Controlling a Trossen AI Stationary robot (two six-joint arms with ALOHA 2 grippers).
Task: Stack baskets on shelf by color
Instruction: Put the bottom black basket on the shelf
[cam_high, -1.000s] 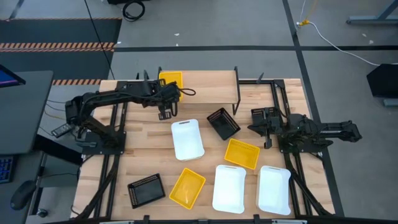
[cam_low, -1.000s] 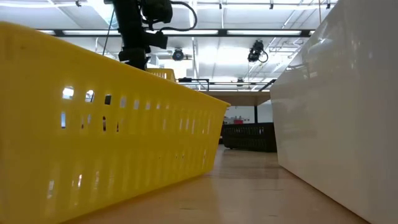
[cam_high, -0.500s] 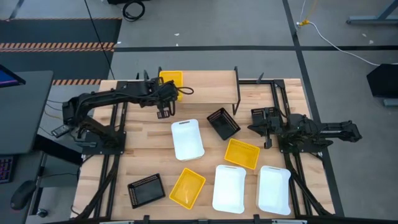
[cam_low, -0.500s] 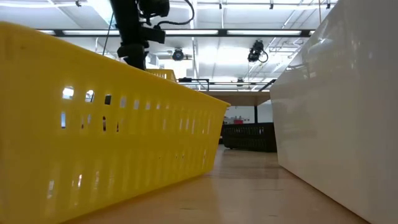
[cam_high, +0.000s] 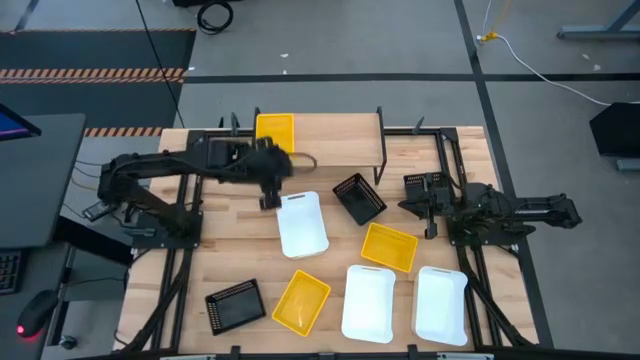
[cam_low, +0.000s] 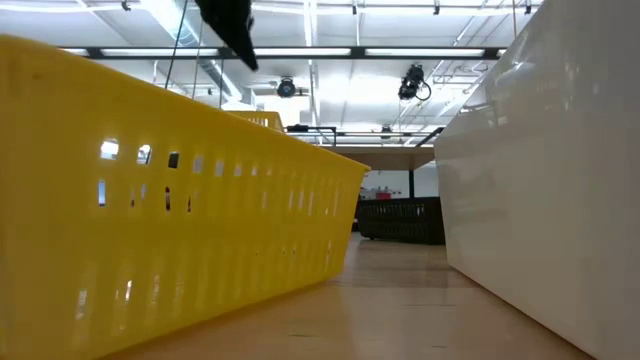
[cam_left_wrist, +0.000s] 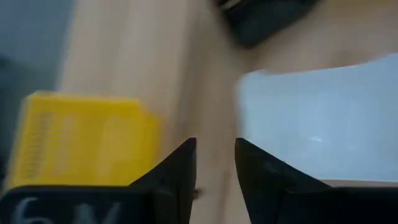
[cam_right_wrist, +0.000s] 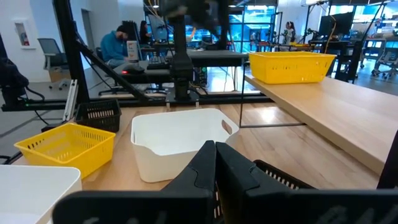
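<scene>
Over by the shelf (cam_high: 335, 140), one yellow basket (cam_high: 275, 129) already sits on its board. The left gripper (cam_high: 270, 195) hangs empty, jaws narrowly parted, high above the table near the white basket. Right gripper (cam_high: 424, 208) waits, pinched shut. White characters show on the left gripper, partly cut off.

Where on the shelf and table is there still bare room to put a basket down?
Most of the shelf board is bare, right of the yellow basket at its left end. Table: the strip left of the white basket, above the black basket. Crowded: the front right, around the white pair.
</scene>
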